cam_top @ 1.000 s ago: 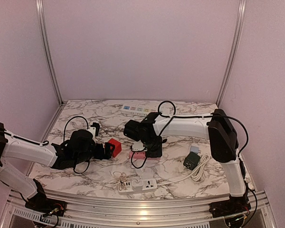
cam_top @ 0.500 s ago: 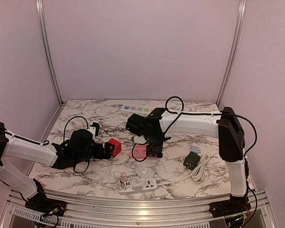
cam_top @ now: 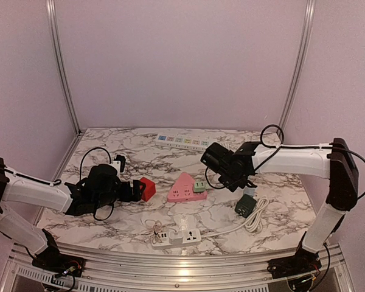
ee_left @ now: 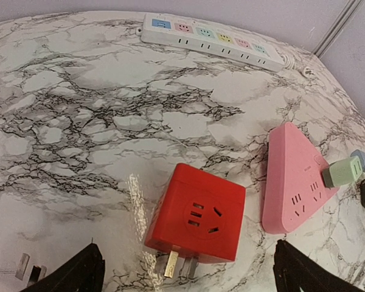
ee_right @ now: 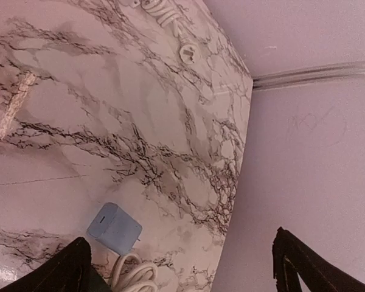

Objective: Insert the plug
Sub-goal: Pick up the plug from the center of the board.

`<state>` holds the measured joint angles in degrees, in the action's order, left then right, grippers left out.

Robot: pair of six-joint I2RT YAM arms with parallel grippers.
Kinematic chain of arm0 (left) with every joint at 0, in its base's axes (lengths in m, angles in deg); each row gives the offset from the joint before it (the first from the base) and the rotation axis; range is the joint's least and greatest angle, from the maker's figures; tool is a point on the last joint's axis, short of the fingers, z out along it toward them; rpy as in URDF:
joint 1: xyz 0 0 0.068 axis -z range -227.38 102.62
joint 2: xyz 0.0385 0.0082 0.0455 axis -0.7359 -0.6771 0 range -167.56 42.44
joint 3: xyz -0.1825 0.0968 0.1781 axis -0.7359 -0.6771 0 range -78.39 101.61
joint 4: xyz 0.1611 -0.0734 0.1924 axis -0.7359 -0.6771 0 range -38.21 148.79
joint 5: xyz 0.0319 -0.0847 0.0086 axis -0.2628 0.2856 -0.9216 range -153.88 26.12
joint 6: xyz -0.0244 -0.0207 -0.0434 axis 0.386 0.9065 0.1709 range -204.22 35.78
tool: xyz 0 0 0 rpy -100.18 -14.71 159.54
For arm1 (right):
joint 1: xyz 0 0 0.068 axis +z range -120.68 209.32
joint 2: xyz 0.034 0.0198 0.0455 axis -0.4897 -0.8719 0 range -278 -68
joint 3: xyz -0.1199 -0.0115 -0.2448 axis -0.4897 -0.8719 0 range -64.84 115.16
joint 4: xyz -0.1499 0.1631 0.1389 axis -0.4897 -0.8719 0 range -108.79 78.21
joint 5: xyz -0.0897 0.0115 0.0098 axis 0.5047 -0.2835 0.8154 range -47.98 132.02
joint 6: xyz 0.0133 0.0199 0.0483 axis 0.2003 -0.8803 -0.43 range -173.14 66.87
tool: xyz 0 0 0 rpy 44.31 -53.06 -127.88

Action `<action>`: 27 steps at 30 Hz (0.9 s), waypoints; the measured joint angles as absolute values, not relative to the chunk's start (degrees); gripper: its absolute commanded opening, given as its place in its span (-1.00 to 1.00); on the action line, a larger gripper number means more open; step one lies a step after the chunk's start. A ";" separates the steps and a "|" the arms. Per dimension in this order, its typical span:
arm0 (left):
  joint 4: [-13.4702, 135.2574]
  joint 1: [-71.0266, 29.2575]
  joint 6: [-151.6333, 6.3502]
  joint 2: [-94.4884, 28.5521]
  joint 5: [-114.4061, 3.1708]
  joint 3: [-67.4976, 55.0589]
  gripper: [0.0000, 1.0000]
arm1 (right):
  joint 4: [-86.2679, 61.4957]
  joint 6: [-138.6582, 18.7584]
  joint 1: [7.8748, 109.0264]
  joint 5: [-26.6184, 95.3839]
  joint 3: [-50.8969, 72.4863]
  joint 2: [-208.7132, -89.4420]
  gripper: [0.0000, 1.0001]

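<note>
Counter [cam_top: 103,155]: we are looking at white marble with black veins, closed in by pale lilac walls [cam_top: 170,61].
Plug [cam_top: 199,186]: it is small and green, and it is sitting on the right side of the pink triangular socket [cam_top: 184,188]. We are judging it as already seated, though its pins are hidden.
Right tool [cam_top: 240,181]: it is hanging with jaws wide apart and holding nothing, apart from the plug on its left, near the grey-blue charger [ee_right: 114,228].
Left tool [cam_top: 134,191]: it is also standing wide open and empty, with the red cube adapter [ee_left: 196,220] just in front of it.
Handling: we are expecting a light, stiff plastic body with smooth, rather slippery faces. We are advising to take it by the two flat sides, never by the pins, and to press straight so it is not tilting.
</note>
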<state>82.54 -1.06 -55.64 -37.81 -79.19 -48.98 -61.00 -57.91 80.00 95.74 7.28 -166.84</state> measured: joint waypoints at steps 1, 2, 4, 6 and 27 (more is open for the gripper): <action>82.54 -1.10 -55.58 -37.68 -79.23 -48.98 0.98 | -60.61 -60.01 78.29 95.21 6.32 -165.42 0.97; 82.54 -1.10 -55.49 -37.63 -79.32 -48.98 0.98 | -60.28 -62.09 76.59 94.62 5.46 -163.78 0.97; 82.54 -1.23 -55.36 -37.61 -79.32 -48.98 0.98 | -58.95 -66.81 72.24 92.09 3.54 -159.02 0.97; 82.54 -1.32 -55.23 -37.61 -79.32 -48.98 0.98 | -56.94 -69.89 68.85 89.68 1.53 -154.89 0.93; 82.52 -1.36 -54.75 -37.26 -79.47 -49.13 0.98 | -44.74 -84.73 57.46 66.36 -7.85 -158.87 0.93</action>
